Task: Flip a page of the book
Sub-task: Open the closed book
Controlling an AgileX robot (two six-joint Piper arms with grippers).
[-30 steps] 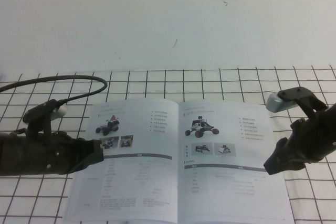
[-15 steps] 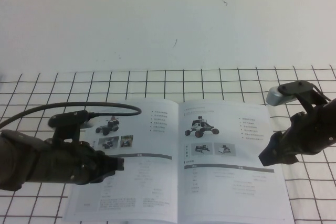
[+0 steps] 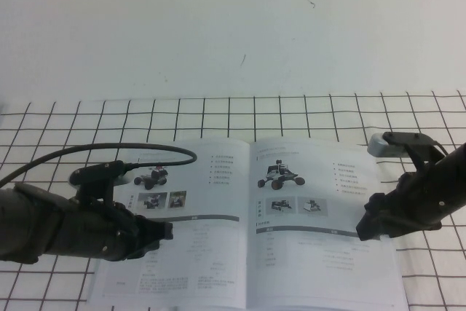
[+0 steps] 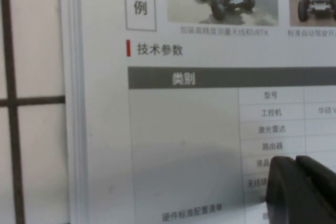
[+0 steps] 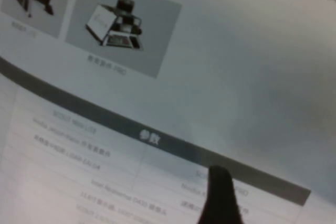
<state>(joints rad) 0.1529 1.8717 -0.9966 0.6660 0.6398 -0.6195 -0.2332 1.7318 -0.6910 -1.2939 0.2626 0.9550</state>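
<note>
White book [image 3: 247,223]: laid open on the gridded counter [image 3: 65,118].
Left hand [image 3: 162,231]: closed, over the left leaf.
Right hand [image 3: 365,227]: grip cannot be told, at the page [image 3: 320,216] right edge.
Risk: glossy leaf slipped or creased by pressing.

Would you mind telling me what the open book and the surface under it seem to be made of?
Book: coated paper, likely; its page shows soft sheen. Table: matte white sheet with black grid, material unclear. Left hand sits over the left leaf, right hand at the right leaf's edge.
</note>
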